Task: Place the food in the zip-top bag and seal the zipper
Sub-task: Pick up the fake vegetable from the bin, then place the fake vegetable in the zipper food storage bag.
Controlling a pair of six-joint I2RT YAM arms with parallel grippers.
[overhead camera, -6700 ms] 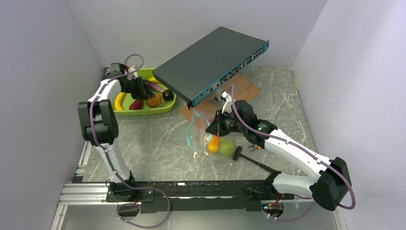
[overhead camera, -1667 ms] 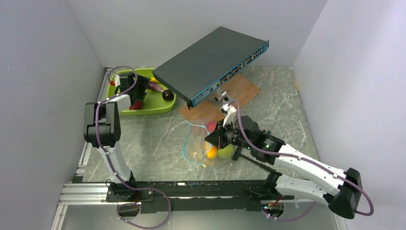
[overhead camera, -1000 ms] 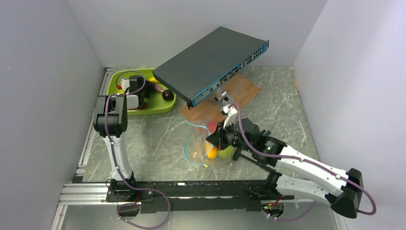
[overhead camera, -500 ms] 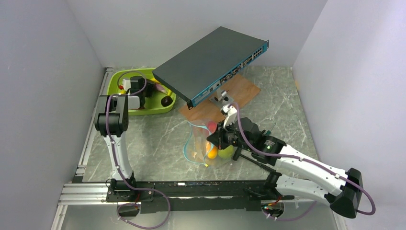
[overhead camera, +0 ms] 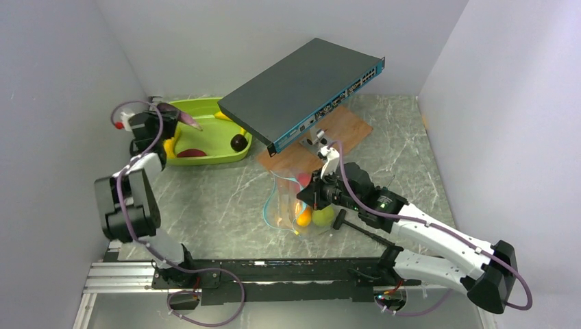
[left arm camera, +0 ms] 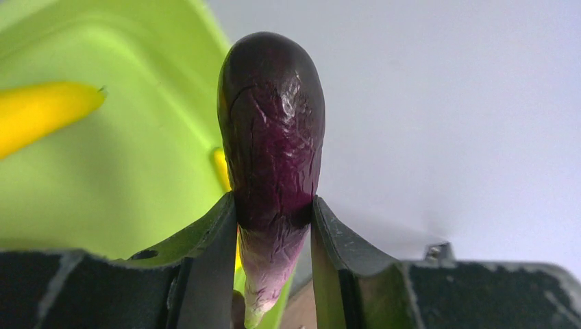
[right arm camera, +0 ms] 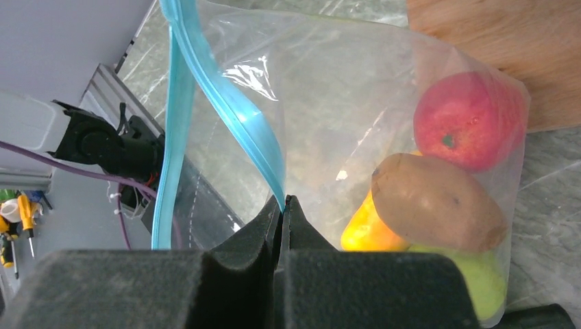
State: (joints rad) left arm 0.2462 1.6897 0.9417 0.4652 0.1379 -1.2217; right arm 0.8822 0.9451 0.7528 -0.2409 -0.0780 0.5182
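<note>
Gripping purple eggplant (left arm camera: 274,123) — zipper (right arm camera: 250,127) pinched

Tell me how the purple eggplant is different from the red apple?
The eggplant is long and dark purple; the red apple is round and red. The eggplant is pinched in the left gripper; the red apple lies inside the zip-top bag. Both are shiny toy foods.

left gripper (overhead camera: 177,120) holding eggplant (overhead camera: 192,124), right gripper (overhead camera: 302,197) gripping bag (overhead camera: 281,209)
</note>
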